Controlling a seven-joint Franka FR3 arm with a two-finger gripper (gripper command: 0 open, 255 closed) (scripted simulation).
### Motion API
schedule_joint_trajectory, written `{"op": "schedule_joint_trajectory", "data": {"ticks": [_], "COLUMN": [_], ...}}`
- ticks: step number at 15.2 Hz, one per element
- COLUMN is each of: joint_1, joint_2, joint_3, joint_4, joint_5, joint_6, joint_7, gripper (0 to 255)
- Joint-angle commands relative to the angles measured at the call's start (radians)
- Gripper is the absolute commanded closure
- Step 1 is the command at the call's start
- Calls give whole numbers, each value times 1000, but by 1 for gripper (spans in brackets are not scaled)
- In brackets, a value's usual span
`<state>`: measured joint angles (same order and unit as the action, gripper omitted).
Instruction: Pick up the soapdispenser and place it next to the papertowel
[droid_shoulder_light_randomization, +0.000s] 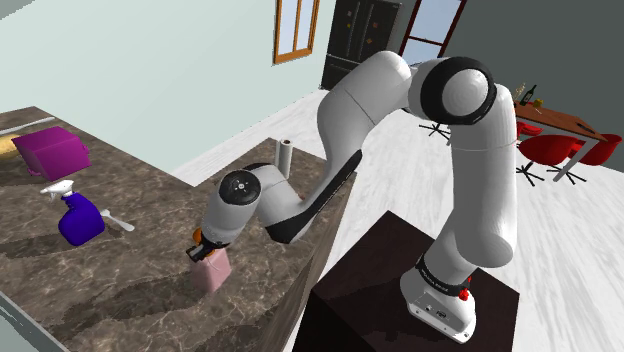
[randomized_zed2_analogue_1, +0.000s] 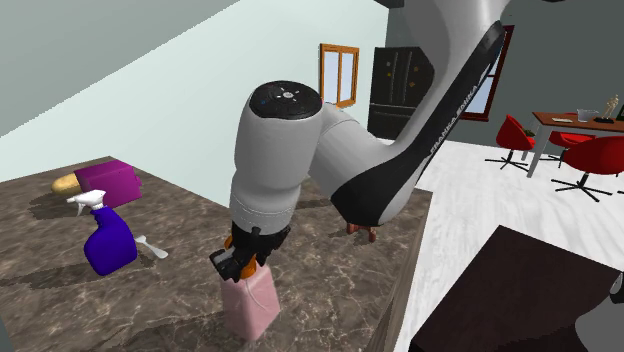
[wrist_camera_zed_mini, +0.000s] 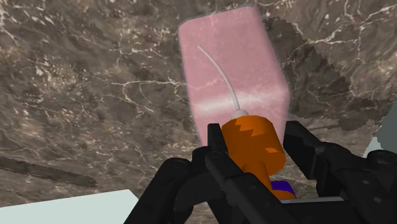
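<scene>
The soap dispenser (droid_shoulder_light_randomization: 212, 272) (randomized_zed2_analogue_1: 250, 305) is a pale pink block with an orange pump head, standing upright on the dark marble counter (droid_shoulder_light_randomization: 120, 300) near its front edge. My gripper (droid_shoulder_light_randomization: 200, 245) (randomized_zed2_analogue_1: 240, 262) (wrist_camera_zed_mini: 251, 137) comes down on it from above. In the wrist view the two black fingers (wrist_camera_zed_mini: 216, 156) clasp the orange pump head, with the pink body (wrist_camera_zed_mini: 229, 63) below them. The paper towel (droid_shoulder_light_randomization: 285, 155), a small white upright roll, stands farther along the counter behind my arm's elbow.
A blue spray bottle (droid_shoulder_light_randomization: 78, 220) (randomized_zed2_analogue_1: 108, 245) with a white trigger stands to the shoulder view's left of the dispenser, beside a small white utensil (droid_shoulder_light_randomization: 118, 222). A purple box (droid_shoulder_light_randomization: 52, 150) (randomized_zed2_analogue_1: 110, 182) sits farther back. The counter's edge (droid_shoulder_light_randomization: 325, 245) drops to white floor.
</scene>
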<state>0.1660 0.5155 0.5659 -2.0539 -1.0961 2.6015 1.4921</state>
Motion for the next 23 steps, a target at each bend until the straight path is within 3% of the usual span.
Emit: {"op": "schedule_joint_trajectory", "data": {"ticks": [1,23], "joint_1": [-15,-155], "joint_2": [-24,-247], "joint_3": [18,195], "joint_4": [-8,-17], "joint_5": [31,368], "joint_6": [-8,-128], "joint_7": [-26,-304], "gripper": [255,255]}}
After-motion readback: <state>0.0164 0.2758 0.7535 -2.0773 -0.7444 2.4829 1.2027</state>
